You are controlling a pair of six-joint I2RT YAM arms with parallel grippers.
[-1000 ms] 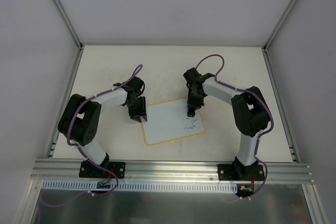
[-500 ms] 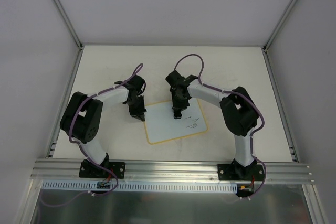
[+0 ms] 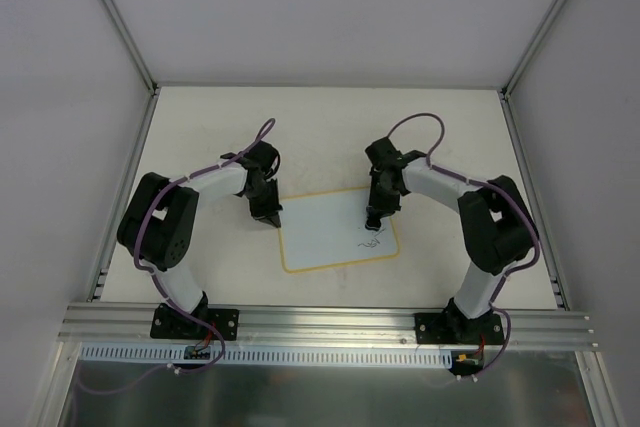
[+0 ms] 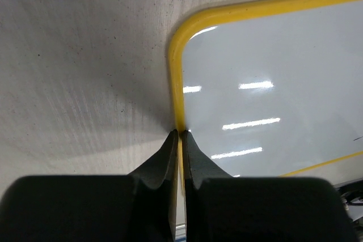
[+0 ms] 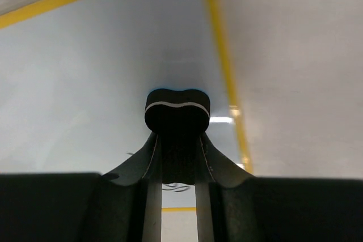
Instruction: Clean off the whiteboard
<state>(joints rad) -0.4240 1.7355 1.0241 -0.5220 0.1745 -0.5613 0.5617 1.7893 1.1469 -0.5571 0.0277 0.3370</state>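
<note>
The whiteboard (image 3: 325,232) lies flat mid-table, white with a yellow rim; a few dark scribbles (image 3: 372,242) remain near its right edge. My left gripper (image 3: 268,215) is shut on the rim at the board's far-left corner; in the left wrist view (image 4: 179,135) the yellow rim (image 4: 177,83) runs between the closed fingertips. My right gripper (image 3: 375,217) is shut on a small black eraser (image 5: 177,109), pressed on the board's right part just above the scribbles (image 5: 177,186). The board surface (image 5: 85,83) fills only part of the right wrist view.
The off-white tabletop (image 3: 200,127) is bounded by white walls at the back and sides and an aluminium rail (image 3: 320,322) at the near edge. The board's right rim (image 5: 224,66) lies just right of the eraser.
My right gripper swept left across the board with the eraser, then back to the right edge. The scribbles look about the same. The left gripper stayed on the corner; the board shifted slightly.
</note>
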